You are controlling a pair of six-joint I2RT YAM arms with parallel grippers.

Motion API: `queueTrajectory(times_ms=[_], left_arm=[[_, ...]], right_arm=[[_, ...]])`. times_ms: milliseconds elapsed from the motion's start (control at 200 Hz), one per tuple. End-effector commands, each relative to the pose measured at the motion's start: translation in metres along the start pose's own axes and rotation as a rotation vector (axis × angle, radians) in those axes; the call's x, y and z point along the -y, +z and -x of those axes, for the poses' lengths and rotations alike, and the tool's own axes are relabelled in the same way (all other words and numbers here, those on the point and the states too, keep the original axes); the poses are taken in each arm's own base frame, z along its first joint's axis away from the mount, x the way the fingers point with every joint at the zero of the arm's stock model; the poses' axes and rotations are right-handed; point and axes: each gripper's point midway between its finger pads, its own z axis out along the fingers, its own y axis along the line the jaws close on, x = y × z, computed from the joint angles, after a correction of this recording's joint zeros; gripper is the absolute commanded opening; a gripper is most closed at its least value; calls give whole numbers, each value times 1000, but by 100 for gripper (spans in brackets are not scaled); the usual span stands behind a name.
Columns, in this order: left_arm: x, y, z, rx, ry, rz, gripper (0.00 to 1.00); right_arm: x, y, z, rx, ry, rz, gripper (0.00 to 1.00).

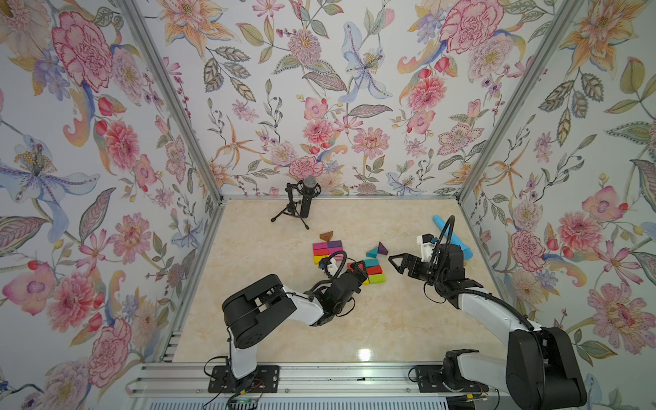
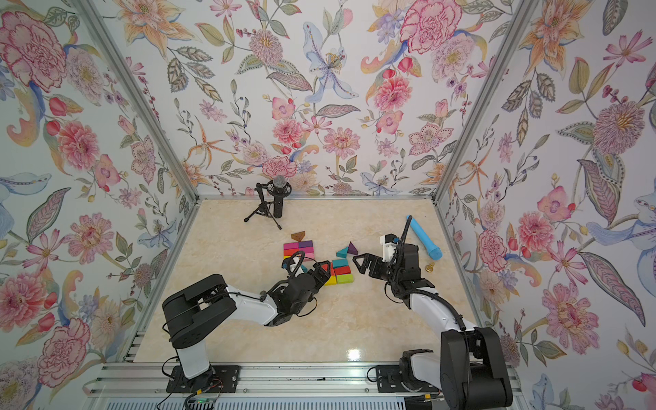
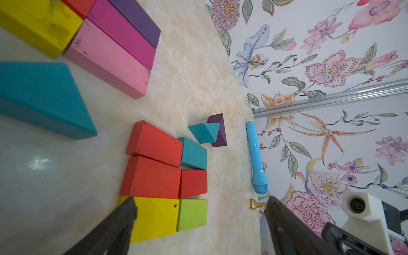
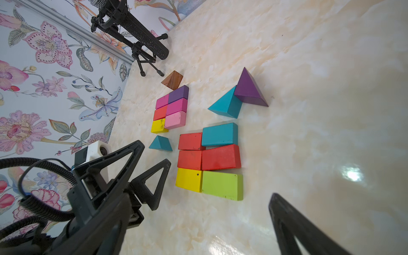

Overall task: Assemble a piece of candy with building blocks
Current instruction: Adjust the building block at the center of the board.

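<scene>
Marble tabletop (image 1: pixel 390 319), floral walls (image 1: pixel 319 88). Blocks (image 4: pixel 220 157) sit mid-table in two clusters. Left gripper (image 1: pixel 358 268) spread wide at the red bricks (image 3: pixel 152 174); right gripper (image 1: pixel 394 264) wide too, both empty. I'd descend squarely, without nudging neighbours.

Jaws spread wide, one tip overlapping a yellow brick (image 3: pixel 156 218) abutting a green brick (image 3: pixel 192 214).

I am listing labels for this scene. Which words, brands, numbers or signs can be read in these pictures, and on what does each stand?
None: no text can be read in any view.
The building blocks show plain paint only, with scuffs.
The microphone and the blue stick show no readable marking.
The walls bear flowers only.
</scene>
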Motion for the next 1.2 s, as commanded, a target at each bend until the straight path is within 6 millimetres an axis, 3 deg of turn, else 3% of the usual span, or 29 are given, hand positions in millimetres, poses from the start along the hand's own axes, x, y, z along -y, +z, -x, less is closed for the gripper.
queueTrajectory(times_ms=[0, 305, 1196], left_arm=[[-1, 6, 2, 64, -42, 16, 93], [-8, 11, 10, 125, -44, 73, 95], [-29, 36, 31, 204, -29, 139, 97]], right_arm=[[-8, -4, 2, 13, -7, 49, 100], [-7, -7, -7, 6, 18, 70, 100], [-12, -7, -7, 2, 29, 99, 100]])
